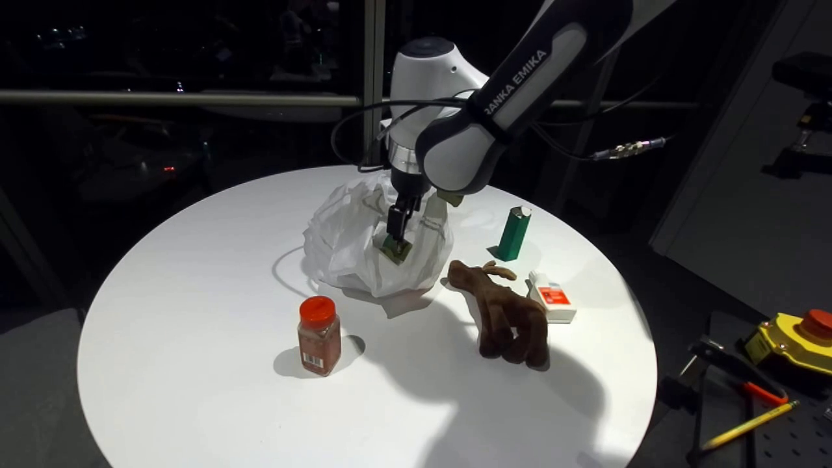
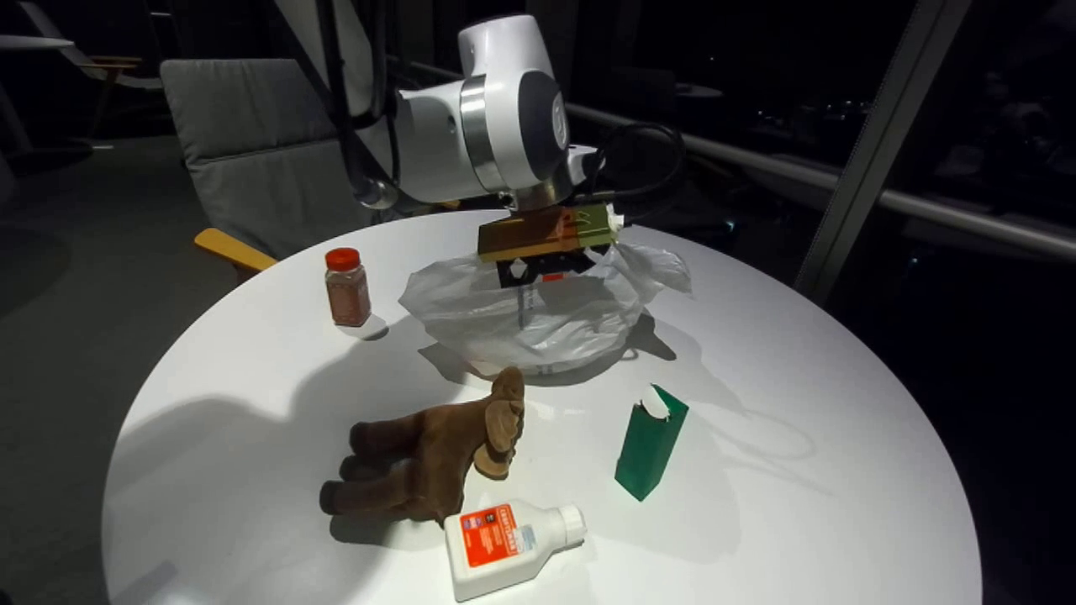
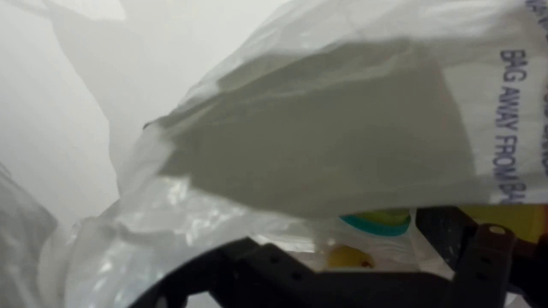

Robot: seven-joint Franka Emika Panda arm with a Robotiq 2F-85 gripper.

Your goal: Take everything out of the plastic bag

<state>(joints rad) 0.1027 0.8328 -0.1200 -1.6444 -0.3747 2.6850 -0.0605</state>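
The crumpled white plastic bag [image 1: 351, 240] stands near the back of the round table. It also shows in an exterior view [image 2: 538, 328] and the wrist view [image 3: 317, 132]. My gripper [image 1: 398, 242] points down at the bag's mouth. In the wrist view its black fingers [image 3: 355, 244] are apart, partly covered by the bag film. An olive-green thing [image 1: 395, 252] shows by the fingertips; I cannot tell if they touch it. Inside the bag a teal-rimmed green piece [image 3: 379, 224] and a yellow thing [image 3: 349, 256] show between the fingers. Other contents are hidden.
A red-lidded jar [image 1: 319, 338], a brown glove, a white bottle with an orange label [image 1: 551, 298] and a tall green box [image 1: 515, 234] are on the table [image 1: 214, 403]. An olive-orange boxy part [image 2: 546, 235] sits at my wrist.
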